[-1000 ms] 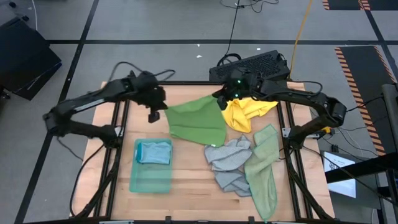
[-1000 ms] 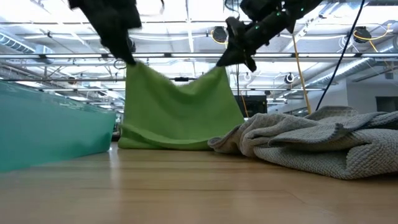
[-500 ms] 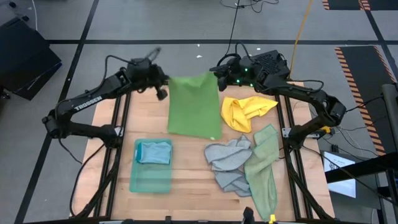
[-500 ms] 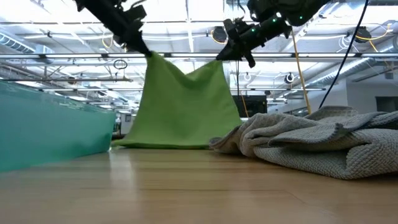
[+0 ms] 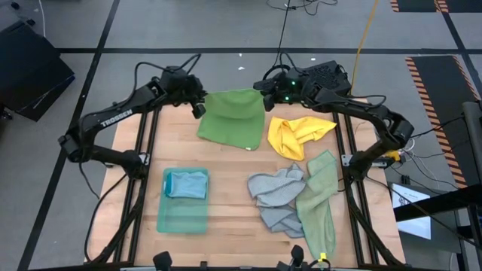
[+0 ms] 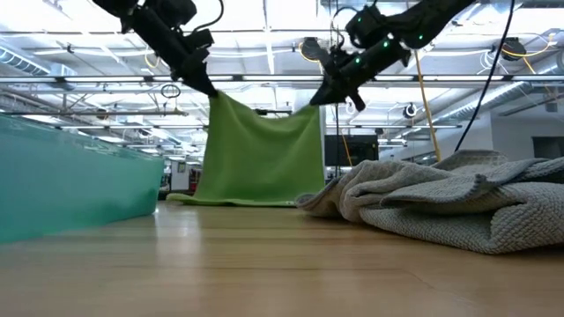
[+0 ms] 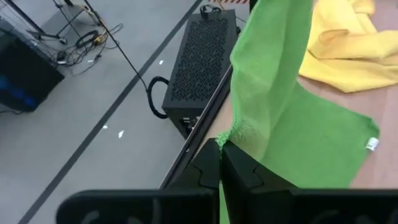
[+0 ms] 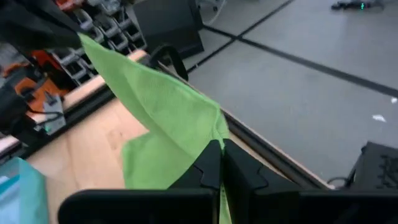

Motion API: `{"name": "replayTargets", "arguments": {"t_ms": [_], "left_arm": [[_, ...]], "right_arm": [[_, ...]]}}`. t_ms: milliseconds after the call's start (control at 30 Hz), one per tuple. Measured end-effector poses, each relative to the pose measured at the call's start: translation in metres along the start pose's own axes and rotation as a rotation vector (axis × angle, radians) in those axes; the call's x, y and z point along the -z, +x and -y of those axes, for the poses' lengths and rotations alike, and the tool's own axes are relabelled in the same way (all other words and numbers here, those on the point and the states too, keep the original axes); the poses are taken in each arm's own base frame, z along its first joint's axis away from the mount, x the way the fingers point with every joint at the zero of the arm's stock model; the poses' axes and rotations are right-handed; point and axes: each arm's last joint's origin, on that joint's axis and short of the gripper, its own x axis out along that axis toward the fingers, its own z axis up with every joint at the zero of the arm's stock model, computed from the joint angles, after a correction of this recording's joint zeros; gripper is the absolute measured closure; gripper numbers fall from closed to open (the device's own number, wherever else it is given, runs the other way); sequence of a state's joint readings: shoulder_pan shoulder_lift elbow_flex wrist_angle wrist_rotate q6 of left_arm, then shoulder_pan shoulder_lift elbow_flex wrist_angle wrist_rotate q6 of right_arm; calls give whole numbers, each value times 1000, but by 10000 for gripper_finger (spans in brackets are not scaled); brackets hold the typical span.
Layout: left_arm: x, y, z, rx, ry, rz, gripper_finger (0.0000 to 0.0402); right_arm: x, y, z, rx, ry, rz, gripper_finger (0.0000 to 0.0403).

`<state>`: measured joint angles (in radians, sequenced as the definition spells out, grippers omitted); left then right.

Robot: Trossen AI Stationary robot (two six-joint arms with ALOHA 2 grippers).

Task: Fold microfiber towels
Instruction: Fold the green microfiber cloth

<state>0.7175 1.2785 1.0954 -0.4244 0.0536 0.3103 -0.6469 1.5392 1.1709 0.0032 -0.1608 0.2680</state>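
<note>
Item: bright green towel [image 5: 232, 120], held aloft at the table's far edge by two upper corners, lower portion draped onto the wooden table [image 5: 226, 218]. Left gripper [image 5: 199, 110] has its jaws clamped on the left corner; right gripper [image 5: 268, 101] has its jaws clamped on the right corner. Change noted: over the last second the cloth has gone from a slack, slanting sheet to a squarer one, and both grippers have carried it toward the far edge, so less of it now trails on the boards. Judgement: the towel is spread and squared, apparently ready to be laid flat for its first fold; no fold yet made in it. Other stock, unfolded: yellow towel [image 5: 297, 135] crumpled just right of the green one; grey towel [image 5: 277, 197] and pale sage towel [image 5: 319, 205] heaped together, near right. Container: teal bin [image 5: 183, 200], near left, holding one light blue towel [image 5: 187, 184], folded.
</note>
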Motion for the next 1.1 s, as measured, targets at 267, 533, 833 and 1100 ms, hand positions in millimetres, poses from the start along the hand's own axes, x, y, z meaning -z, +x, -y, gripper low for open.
{"name": "replayTargets", "arguments": {"t_ms": [267, 533, 833, 1100], "left_arm": [[14, 2, -9, 26, 1, -105, 399], [58, 17, -8, 87, 4, -222, 399], [33, 23, -33, -111, -87, 157, 399], [43, 29, -50, -84, -241, 158, 399]], "right_arm": [[9, 10, -5, -104, 45, -62, 403], [27, 25, -14, -112, 56, -158, 403], [14, 24, 28, 68, 64, -50, 403], [5, 19, 39, -1, 112, -20, 403]]}}
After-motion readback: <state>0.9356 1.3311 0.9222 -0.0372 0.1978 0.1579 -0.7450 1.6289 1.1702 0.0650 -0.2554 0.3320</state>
